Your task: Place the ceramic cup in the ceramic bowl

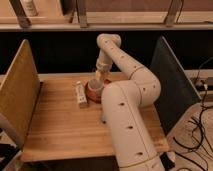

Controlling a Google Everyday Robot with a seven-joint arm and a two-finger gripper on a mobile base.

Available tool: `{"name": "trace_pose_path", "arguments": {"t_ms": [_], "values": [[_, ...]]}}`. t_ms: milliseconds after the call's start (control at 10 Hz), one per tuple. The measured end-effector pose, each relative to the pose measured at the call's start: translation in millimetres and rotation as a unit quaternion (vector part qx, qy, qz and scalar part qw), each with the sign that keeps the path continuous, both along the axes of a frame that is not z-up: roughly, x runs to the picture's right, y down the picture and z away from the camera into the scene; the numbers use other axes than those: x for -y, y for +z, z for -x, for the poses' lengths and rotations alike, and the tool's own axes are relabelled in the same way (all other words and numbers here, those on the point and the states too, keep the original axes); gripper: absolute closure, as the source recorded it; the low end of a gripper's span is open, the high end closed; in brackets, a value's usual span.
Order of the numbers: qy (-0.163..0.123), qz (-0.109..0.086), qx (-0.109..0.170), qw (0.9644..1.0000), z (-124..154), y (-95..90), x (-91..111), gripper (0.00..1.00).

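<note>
We find the hand [99, 75] poised directly over the ceramic bowl [95, 92], which sits on the table [60, 125] toward 12 o'clock, just beside a white bottle [80, 94] at its 9 o'clock. The ceramic cup [97, 81] appears to sit under the hand, over the bowl, apparently upright. The arm hides much of the bowl, and we cannot tell how the hand is set.
</note>
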State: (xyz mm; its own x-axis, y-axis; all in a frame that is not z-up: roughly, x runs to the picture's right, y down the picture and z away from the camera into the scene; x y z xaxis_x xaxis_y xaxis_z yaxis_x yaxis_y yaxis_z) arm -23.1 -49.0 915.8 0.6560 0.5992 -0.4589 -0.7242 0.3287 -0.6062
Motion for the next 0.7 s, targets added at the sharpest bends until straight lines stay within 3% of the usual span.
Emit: {"name": "trace_pose_path", "arguments": {"t_ms": [300, 500, 700], "values": [[0.006, -0.005, -0.004, 1.0, -9, -2.4, 3, 0.32], [0.015, -0.028, -0.025, 0.9992, -30, -10.6, 20, 0.32], [0.024, -0.064, -0.061, 0.9958, -64, -26.9, 44, 0.32]]}}
